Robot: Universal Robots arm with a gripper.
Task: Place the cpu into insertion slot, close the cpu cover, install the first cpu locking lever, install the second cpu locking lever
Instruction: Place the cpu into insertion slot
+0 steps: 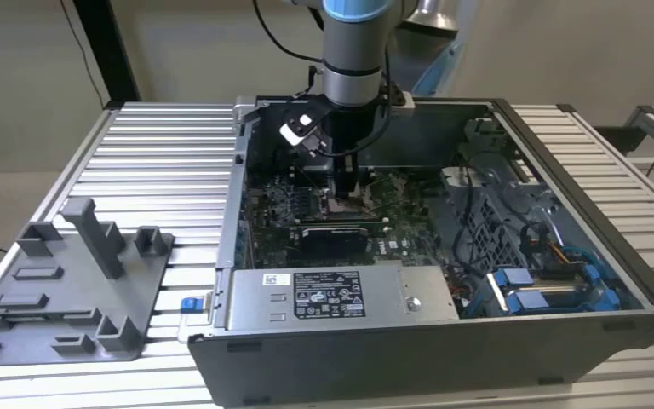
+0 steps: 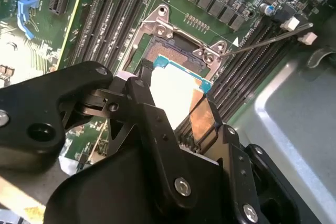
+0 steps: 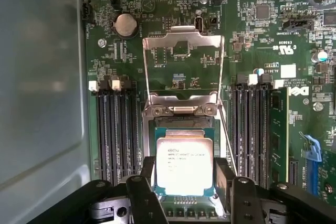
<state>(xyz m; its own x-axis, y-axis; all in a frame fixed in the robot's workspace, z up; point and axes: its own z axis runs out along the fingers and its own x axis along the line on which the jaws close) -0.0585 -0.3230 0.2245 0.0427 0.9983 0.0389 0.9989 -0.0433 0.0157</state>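
Pinching silver-grey square cpu [image 3: 185,161] in black gripper [image 3: 185,179] jaws, seemingly above silver-rimmed insertion slot [image 3: 181,123], thin silvery cpu cover [image 3: 182,31] flipped open for access.

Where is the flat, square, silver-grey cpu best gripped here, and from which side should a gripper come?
By two opposite thin edges, from straight above. The cpu is held flat, face up, just above the silvery-rimmed insertion slot, so only its edges offer purchase. The thin silvery cpu cover is swung open, leaving the top clear. The gripper flanks it this way, pinching those edges.
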